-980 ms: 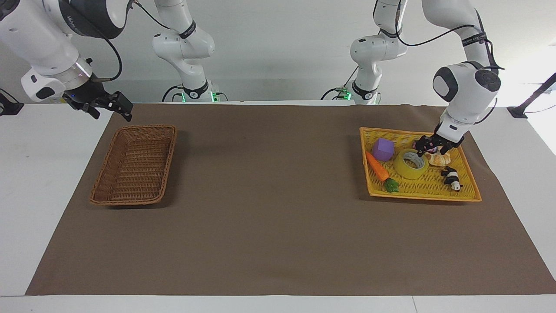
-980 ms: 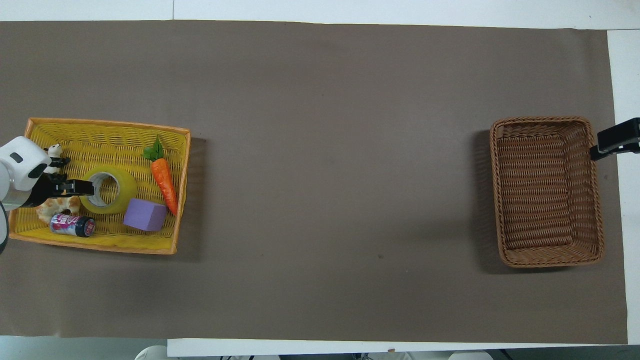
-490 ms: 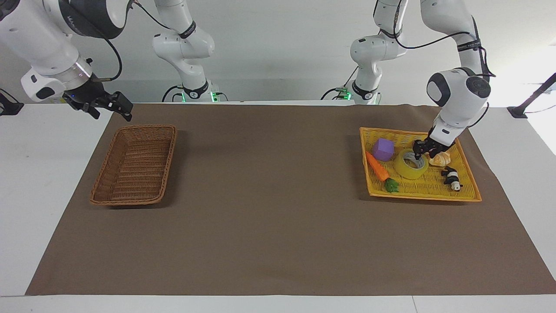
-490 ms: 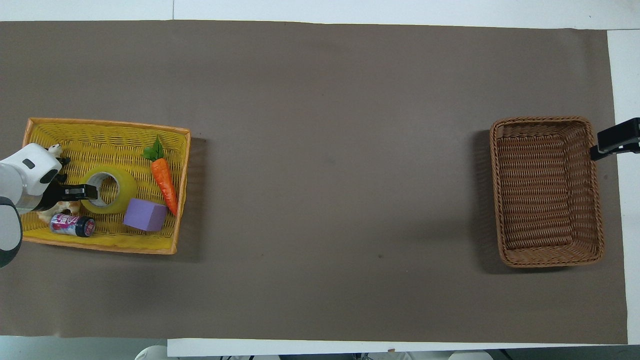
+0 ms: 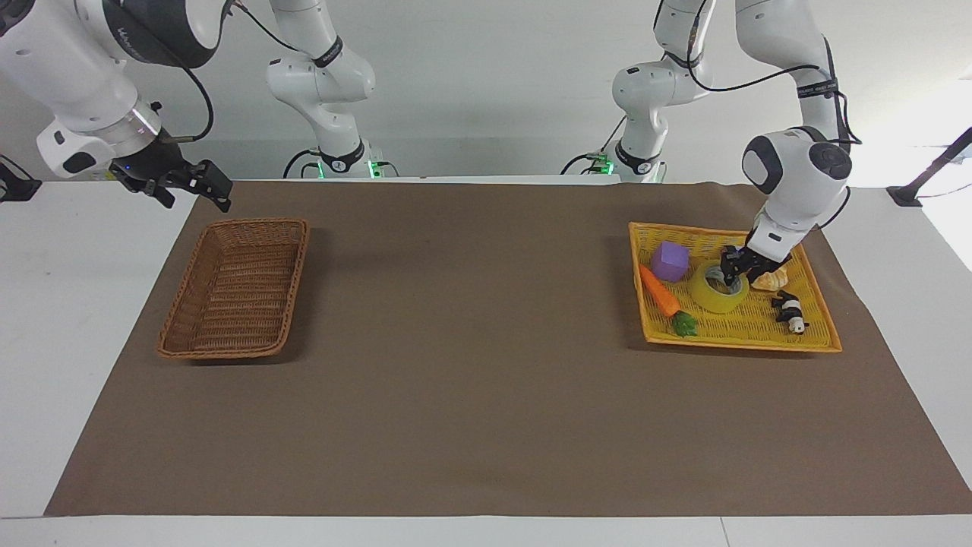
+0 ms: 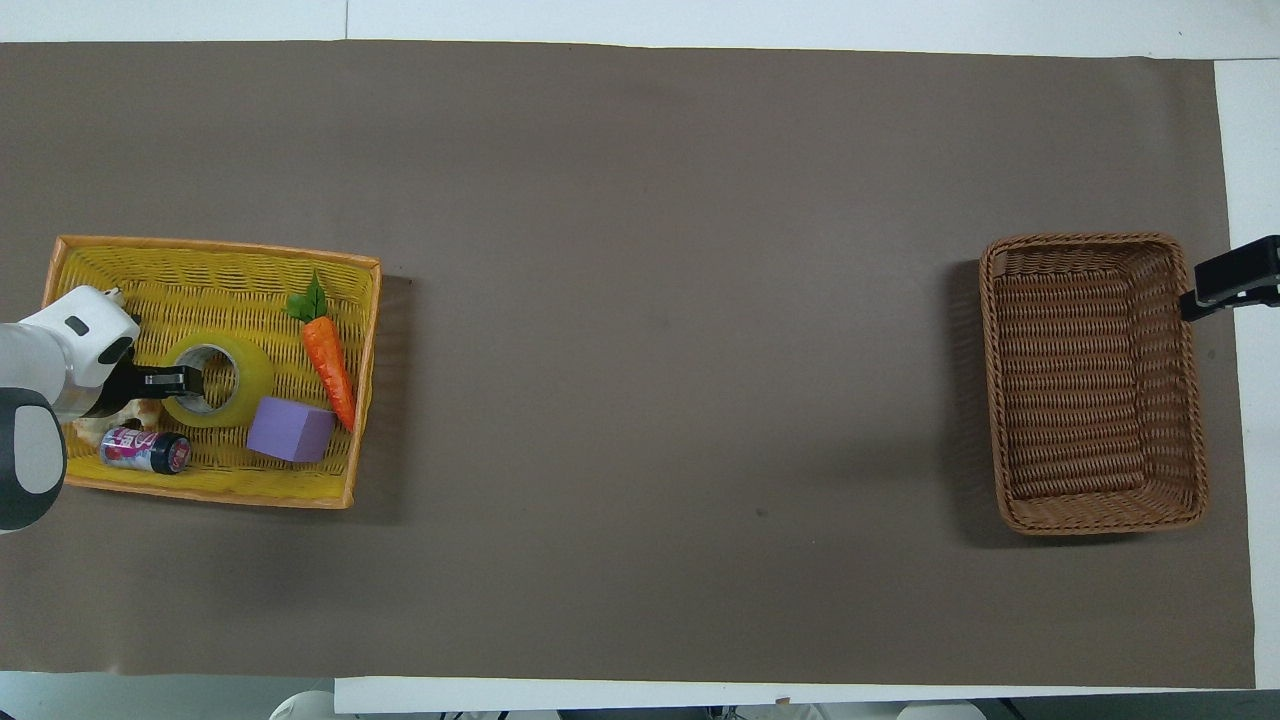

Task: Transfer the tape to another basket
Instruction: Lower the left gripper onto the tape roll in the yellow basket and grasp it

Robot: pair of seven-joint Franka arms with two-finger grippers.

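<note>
While the tape point(image 5: 716, 290) point(image 6: 222, 379) is lying flat in the yellow tray point(image 5: 818, 334) point(image 6: 240, 265), the left gripper point(image 5: 733, 273) point(image 6: 185, 380) is reaching down onto the wall of the roll. One of its fingers looks to be going into the hole of the roll and the other is staying at the outside of the wall. Whether the fingers are squeezing the tape or standing a bit apart from it, I cannot tell.

Sitting around the tape in the yellow tray are other small things. A purple block point(image 5: 670, 260) point(image 6: 290, 429) is sitting just beside the tape, nearer to the robots. A toy carrot point(image 5: 662, 295) point(image 6: 327, 352) is lying beside the tape, toward the middle of the table. A small can point(image 6: 145, 450) is lying near the tape, nearer to the robots. A little panda toy point(image 5: 790, 311) is lying near the tape, farther from the robots.

Well apart from the tape, at the right arm's end of the table, the brown basket point(image 5: 236, 289) point(image 6: 1094, 380) is sitting with nothing in it. The right gripper point(image 5: 194, 186) point(image 6: 1235, 280) is waiting up in the air by the basket's outer edge, and its fingers are apart.
</note>
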